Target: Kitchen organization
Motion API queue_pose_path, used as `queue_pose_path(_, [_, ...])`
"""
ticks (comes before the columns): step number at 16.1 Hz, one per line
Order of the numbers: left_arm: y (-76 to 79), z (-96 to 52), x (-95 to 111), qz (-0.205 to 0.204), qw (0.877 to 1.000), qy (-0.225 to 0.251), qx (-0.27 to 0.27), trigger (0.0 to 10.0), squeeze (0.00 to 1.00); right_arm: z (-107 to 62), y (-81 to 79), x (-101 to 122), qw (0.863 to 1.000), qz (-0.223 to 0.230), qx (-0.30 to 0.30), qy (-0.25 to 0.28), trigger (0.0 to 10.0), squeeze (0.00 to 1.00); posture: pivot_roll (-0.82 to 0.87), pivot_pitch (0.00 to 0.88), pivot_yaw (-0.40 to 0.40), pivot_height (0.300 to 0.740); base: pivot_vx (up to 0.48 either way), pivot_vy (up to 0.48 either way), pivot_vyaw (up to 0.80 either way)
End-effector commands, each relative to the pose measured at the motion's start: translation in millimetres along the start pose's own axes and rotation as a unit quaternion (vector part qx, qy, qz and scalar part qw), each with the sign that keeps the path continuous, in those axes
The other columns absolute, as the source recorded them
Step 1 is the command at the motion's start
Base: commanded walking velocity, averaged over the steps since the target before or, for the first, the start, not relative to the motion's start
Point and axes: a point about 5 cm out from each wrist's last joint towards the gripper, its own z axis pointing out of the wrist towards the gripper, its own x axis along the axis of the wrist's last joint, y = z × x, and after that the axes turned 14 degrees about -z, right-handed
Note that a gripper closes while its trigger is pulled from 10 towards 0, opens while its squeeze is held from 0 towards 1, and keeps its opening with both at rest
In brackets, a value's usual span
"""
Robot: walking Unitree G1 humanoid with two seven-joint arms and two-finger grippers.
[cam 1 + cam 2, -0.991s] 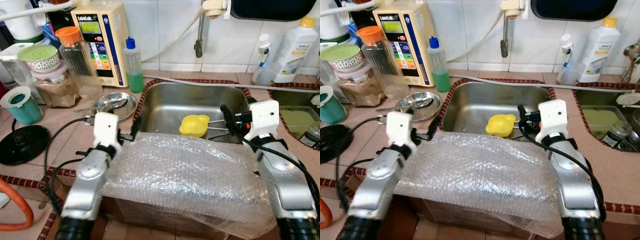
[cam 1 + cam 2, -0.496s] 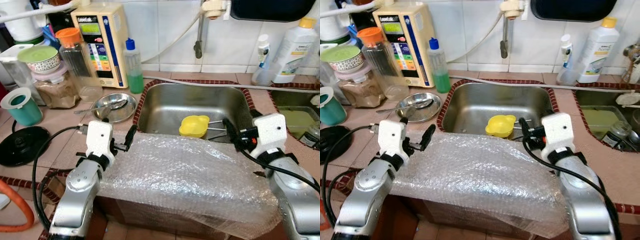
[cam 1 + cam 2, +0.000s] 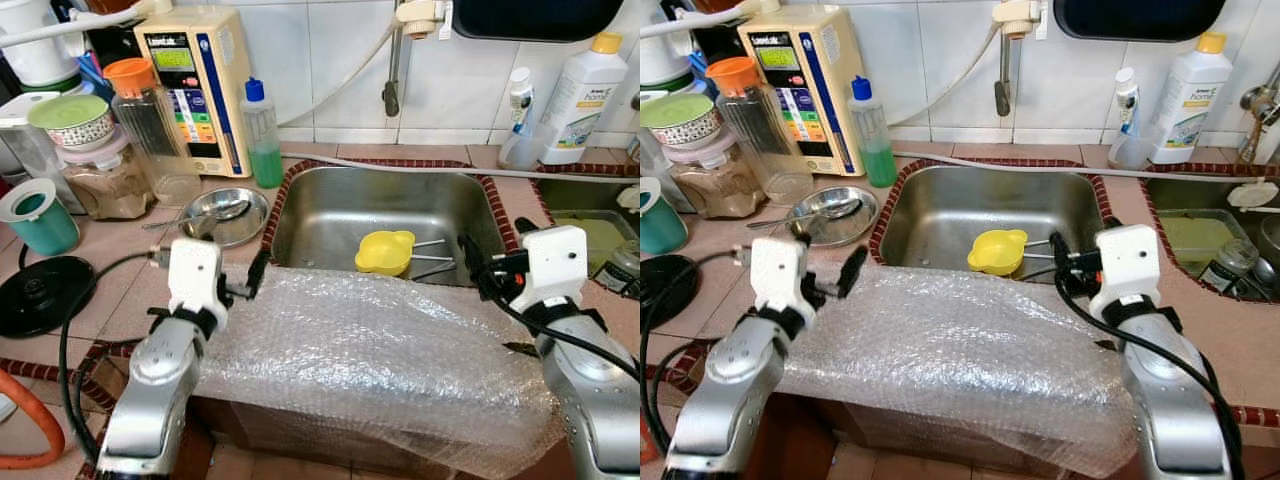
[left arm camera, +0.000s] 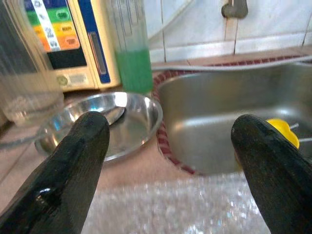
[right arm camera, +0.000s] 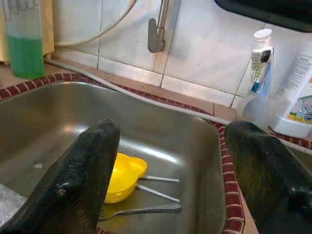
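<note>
A steel sink (image 3: 380, 205) holds a yellow bowl (image 3: 385, 252) and a few thin utensils (image 3: 432, 262) beside it. Bubble wrap (image 3: 370, 350) is draped over the counter's front edge below the sink. My left gripper (image 4: 168, 134) hovers open above the wrap's left end, pointing at the sink's left rim, with nothing between its fingers. Over the sink's front right corner my right gripper (image 5: 170, 139) is open and empty, facing the yellow bowl (image 5: 124, 178).
A steel dish with a spoon (image 3: 225, 212) lies left of the sink, behind it a green soap bottle (image 3: 262, 135), a water machine (image 3: 195, 85) and jars (image 3: 150, 130). A teal cup (image 3: 35, 212) and black disc (image 3: 40, 290) sit far left. Bottles (image 3: 585, 95) and a second basin (image 3: 590, 235) are right.
Both grippers have drawn back a little toward me, the right one shifting to the right along the sink's front edge. The yellow bowl and the wrap have stayed put.
</note>
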Motion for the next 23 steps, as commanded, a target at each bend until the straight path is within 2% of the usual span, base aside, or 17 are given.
queue_pose_path(1, [-1.5, -0.7, 5.0, -0.001, 1.000, 0.007, 0.006, 10.0, 0.00, 1.9, -0.1, 9.3, 1.000, -0.003, -0.003, 0.015, 10.0, 0.00, -0.04, 0.000, 0.101, 0.740, 0.000, 0.000, 0.00])
queue_pose_path(6, [-5.1, 0.4, 12.1, -0.002, 0.999, 0.027, 0.027, 10.0, 0.00, 5.8, -1.1, 15.1, 1.000, 0.005, -0.001, 0.028, 10.0, 0.00, -0.04, 0.000, 0.097, 0.740, 0.000, 0.000, 0.00])
queue_pose_path(8, [-5.6, 1.3, 13.0, -0.004, 0.999, 0.030, 0.029, 10.0, 0.00, 8.6, -7.7, 22.4, 0.999, 0.003, 0.015, 0.048, 10.0, 0.00, -0.03, 0.000, 0.095, 0.740, 0.000, 0.000, 0.00])
queue_pose_path(23, [-6.0, 2.5, 10.1, -0.007, 0.999, 0.024, 0.033, 10.0, 0.00, 13.2, -12.7, 22.0, 0.999, 0.012, 0.025, 0.046, 10.0, 0.00, -0.03, 0.000, 0.096, 0.740, 0.000, 0.000, 0.00])
